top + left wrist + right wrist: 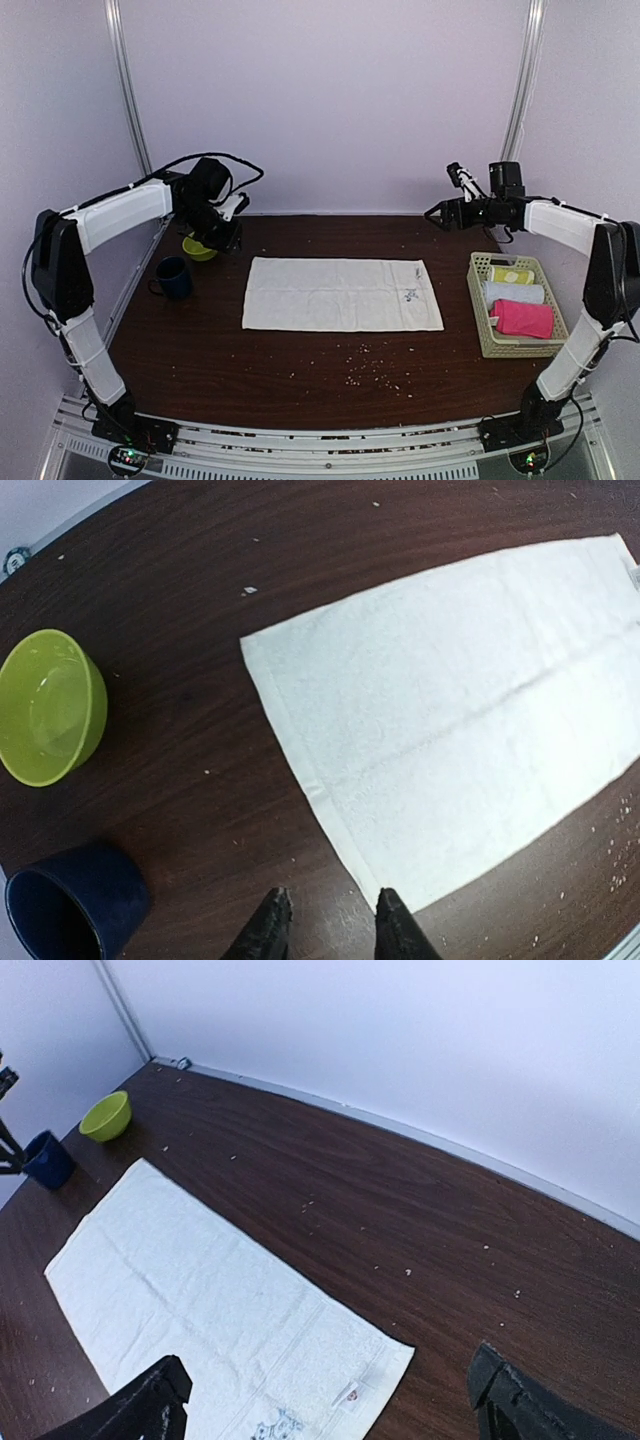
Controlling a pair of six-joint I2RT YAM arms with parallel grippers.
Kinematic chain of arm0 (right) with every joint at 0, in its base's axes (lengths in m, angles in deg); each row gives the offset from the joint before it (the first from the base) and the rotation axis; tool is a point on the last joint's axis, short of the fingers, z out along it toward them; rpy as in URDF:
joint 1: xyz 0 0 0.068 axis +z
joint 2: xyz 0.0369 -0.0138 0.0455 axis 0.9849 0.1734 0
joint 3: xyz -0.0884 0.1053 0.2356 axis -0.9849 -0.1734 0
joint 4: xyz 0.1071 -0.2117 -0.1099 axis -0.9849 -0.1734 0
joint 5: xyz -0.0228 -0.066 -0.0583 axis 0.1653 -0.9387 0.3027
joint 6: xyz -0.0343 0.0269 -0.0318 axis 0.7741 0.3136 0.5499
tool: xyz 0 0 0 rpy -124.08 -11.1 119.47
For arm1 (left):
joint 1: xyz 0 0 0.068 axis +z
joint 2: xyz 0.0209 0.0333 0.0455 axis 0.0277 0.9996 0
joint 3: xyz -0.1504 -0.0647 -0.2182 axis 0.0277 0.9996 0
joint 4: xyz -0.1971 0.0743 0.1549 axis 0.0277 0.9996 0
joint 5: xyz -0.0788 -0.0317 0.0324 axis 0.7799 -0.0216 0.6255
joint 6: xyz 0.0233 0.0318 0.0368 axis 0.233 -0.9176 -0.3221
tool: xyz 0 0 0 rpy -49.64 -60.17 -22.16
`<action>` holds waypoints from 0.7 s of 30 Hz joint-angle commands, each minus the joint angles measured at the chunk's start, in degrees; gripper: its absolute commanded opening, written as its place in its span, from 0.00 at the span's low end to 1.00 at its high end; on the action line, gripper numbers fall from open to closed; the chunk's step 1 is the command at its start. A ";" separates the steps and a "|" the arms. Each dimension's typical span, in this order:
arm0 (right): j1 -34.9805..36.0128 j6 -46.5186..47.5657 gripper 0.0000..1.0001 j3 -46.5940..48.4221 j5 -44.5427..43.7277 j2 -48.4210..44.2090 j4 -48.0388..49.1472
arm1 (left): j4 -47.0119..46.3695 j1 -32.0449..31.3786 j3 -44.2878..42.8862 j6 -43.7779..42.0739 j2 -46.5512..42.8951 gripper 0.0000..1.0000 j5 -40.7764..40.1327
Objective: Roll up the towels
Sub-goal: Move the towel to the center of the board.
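The cream towel is spread flat on the desk, long axis left to right, one short end near the left gripper, the other near the right gripper, all jaws apart and empty.

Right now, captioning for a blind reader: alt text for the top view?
A cream towel lies flat mid-table; the left end effector and right end effector hover near its far corners. Right: a basket with a pink towel and two rolls; left: green bowl, blue mug.

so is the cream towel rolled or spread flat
Spread flat: the cream towel lies as a full rectangle on the table, no edge rolled.
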 commanded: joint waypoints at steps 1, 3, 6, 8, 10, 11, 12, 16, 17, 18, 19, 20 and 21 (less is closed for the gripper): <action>2.51 15.11 0.99 -2.75 6.75 -1.21 -15.01 | -7.69 -2.15 9.28 2.33 -2.23 0.22 4.15; 4.98 22.21 0.84 -0.71 3.11 0.70 -24.52 | -9.31 -2.73 12.91 2.76 -2.87 0.11 5.19; 7.44 25.20 0.49 -1.54 -1.79 2.56 -29.23 | -10.95 -2.76 16.10 2.75 -1.87 0.00 5.24; 7.72 25.53 0.35 -2.93 -3.81 2.92 -29.62 | -12.07 -2.79 17.65 2.75 -1.08 0.00 4.99; 8.33 25.62 0.27 -4.23 -6.79 3.44 -29.57 | -13.29 -2.76 18.85 2.96 0.14 0.00 4.30; 8.62 25.63 0.25 -5.04 -7.98 3.78 -29.72 | -13.50 -2.80 19.20 3.03 0.97 0.00 4.34; 8.97 25.72 0.23 -5.68 -9.08 4.33 -29.97 | -13.68 -2.74 19.50 2.99 1.67 0.00 4.63; 9.61 25.78 0.16 -8.07 -11.73 5.66 -29.97 | -14.40 -2.83 20.82 3.20 2.90 0.00 6.04; 9.62 25.66 0.16 -8.66 -12.36 5.61 -29.73 | -14.37 -2.95 21.02 3.09 2.94 0.00 6.42; 9.59 25.61 0.16 -9.16 -13.02 5.51 -29.38 | -14.34 -3.00 21.31 3.14 2.85 0.00 6.57; 9.61 25.63 0.16 -9.70 -13.52 5.35 -29.22 | -14.36 -3.07 21.61 3.20 2.64 0.00 6.60; 9.55 25.63 0.16 -10.15 -13.80 5.19 -29.16 | -14.36 -3.22 22.02 3.23 2.52 0.00 6.62; 9.61 25.68 0.16 -10.58 -13.99 5.01 -29.15 | -14.36 -3.22 22.48 3.36 2.41 0.00 6.68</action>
